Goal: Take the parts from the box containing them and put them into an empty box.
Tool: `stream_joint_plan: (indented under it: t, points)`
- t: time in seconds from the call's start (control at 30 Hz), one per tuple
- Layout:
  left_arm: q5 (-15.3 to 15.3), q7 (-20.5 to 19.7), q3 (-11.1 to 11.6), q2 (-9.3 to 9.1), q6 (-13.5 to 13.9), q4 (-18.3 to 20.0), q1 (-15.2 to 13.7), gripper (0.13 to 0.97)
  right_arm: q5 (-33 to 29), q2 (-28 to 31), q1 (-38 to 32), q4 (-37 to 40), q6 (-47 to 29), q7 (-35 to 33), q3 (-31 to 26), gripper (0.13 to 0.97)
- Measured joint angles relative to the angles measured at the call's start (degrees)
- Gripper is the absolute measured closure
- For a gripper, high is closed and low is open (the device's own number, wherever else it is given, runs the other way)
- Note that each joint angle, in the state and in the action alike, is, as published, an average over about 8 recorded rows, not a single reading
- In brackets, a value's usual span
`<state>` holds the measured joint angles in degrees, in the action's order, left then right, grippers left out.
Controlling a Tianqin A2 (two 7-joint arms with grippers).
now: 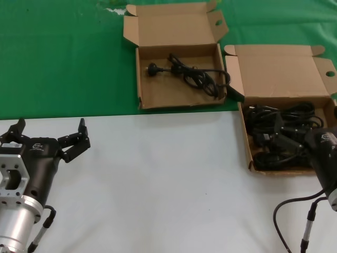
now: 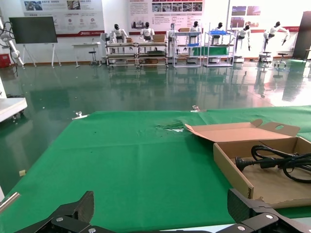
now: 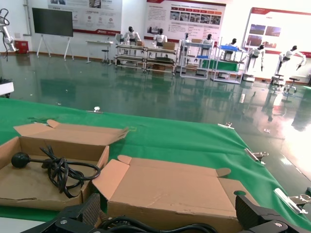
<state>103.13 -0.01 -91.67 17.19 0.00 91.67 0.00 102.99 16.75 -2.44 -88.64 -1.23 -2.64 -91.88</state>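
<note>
White, smooth surface (image 1: 174,174) fills the near part of the head view and gives way farther back to a green cloth (image 1: 58,58). Nearest on the left, the left end effector (image 1: 50,136) hovers over the white area with its dark fingers spread apart, holding nothing, well apart from both boxes. On the right, the right end effector (image 1: 295,141) reaches over the wider, shallow brown cardboard box with the plain hinged lid (image 1: 287,74) (its fingertips are above the cables, and they are open). That box sits at the right edge of the surface, across the line where white meets green, and holds a tangled heap of black rubbery power cords with moulded plugs (image 1: 279,129); in the right wrist view a few black loops (image 3: 160,226) show just in front of its raised lid (image 3: 170,187). Farther back and to the left, on the green cloth, lies the slightly smaller brown cardboard box with flared lid flaps (image 1: 158,95), just beside the first. One loosely coiled black cord (image 1: 197,75) rests on its floor, plug toward the left. Beyond the cloth, the wrist views show a glossy hall floor (image 2: 146,92).
</note>
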Motion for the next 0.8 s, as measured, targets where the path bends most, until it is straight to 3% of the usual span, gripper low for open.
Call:
stream_joint_plan:
  t: [0.8]
  points:
    - [0.0, 0.0, 0.0, 0.0, 0.0, 0.0, 0.0, 0.132, 0.0, 0.0, 0.0, 0.0, 0.0, 0.0, 0.0, 0.129]
